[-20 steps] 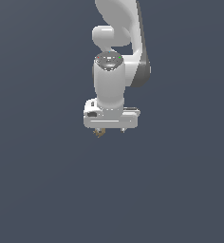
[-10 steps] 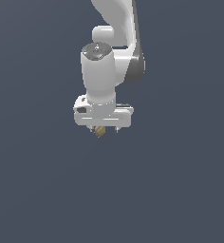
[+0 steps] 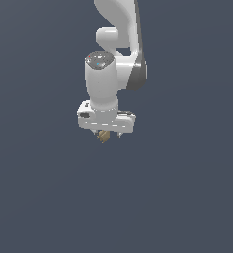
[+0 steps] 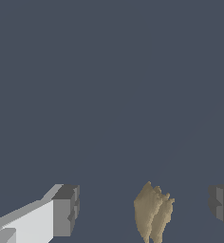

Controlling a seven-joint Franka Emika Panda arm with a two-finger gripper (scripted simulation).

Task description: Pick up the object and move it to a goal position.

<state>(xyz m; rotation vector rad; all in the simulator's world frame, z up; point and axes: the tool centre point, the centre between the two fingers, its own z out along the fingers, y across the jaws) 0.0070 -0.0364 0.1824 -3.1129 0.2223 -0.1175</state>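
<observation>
The object (image 3: 104, 137) is a tiny tan-brown jagged lump just under the white hand in the exterior view. My gripper (image 3: 108, 135) hangs straight down over it. In the wrist view the object (image 4: 154, 218) stands between the two grey-tipped fingers (image 4: 66, 211), nearer the other finger (image 4: 221, 205), with a visible gap on each side. The gripper (image 4: 143, 209) is open and neither finger touches the lump. Whether the lump rests on the ground cannot be told.
Everything around is a flat, dark blue-grey surface (image 3: 187, 197) with no other objects. The white arm (image 3: 118, 29) rises to the top edge of the exterior view.
The wrist and hand have shifted slightly toward the exterior view's left and turned a little. The lump has stayed at about the same spot under the hand.
</observation>
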